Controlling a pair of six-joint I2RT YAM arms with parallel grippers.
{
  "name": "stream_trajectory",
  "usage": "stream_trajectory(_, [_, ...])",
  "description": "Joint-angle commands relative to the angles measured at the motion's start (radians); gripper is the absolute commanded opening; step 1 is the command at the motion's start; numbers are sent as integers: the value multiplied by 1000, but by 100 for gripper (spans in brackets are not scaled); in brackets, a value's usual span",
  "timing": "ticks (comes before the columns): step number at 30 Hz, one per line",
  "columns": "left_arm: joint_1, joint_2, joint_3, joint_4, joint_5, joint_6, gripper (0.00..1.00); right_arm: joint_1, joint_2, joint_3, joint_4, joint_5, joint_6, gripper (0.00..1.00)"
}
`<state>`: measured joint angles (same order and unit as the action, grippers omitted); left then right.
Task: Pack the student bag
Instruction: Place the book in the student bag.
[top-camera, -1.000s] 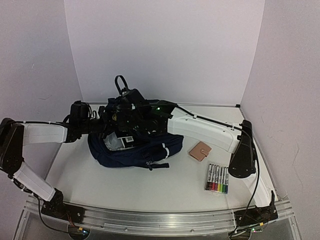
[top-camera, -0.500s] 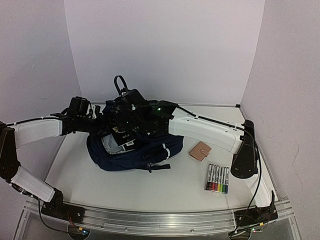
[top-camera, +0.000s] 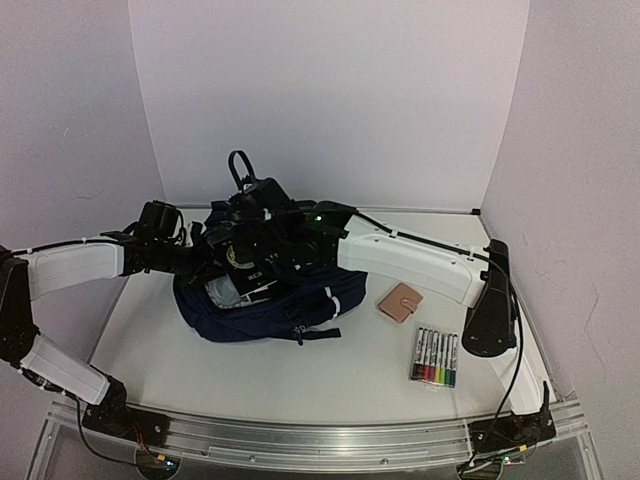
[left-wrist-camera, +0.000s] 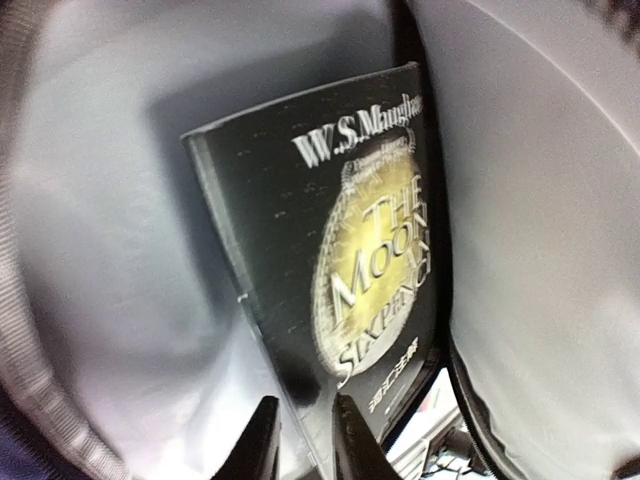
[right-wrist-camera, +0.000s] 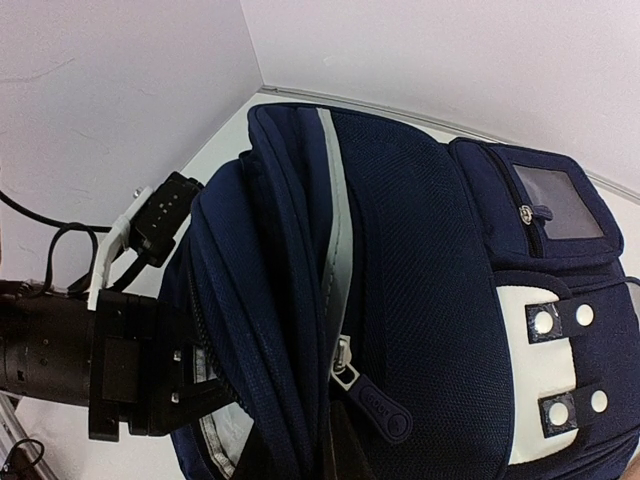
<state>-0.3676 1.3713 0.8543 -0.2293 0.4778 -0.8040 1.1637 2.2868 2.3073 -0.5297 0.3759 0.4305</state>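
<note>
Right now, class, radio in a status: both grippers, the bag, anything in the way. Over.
Left gripper shut on book inside the student bag. Right gripper at bag's opening, grip unclear. Wallet and markers beside bag, not obstructing.

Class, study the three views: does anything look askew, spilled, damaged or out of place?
Nothing is spilled or damaged. The book sits tilted inside the student bag, its lower edge pinched by the left gripper. The marker set and tan wallet lie outside on the table.

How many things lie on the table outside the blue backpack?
2: a tan wallet right of the backpack, and a marker pack nearer the front edge. Others may be hidden.
</note>
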Motion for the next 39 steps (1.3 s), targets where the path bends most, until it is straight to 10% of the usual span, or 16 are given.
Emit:
stream_trajectory(1, [-31,36,32,107,35,-26,11,18,-123,22,209,12,14,0])
stream_trajectory(13, [-83,113,113,167,-35,-46,3,18,-102,-26,209,36,14,0])
stream_trajectory(16, [-83,64,98,116,-78,-26,18,18,-122,-52,209,47,12,0])
stream_trajectory(18, [-83,20,80,77,-112,-14,32,17,-148,-85,209,54,5,13])
stream_trajectory(22, [-81,-88,18,9,-161,-12,52,16,-251,-208,201,78,-4,68])
stream_trajectory(26, [-77,-194,-54,-28,-177,-38,64,-11,-390,-393,139,106,35,93])
stream_trajectory(39, [71,-402,-131,-129,-35,-60,88,-306,-765,-1155,-31,-75,384,98])
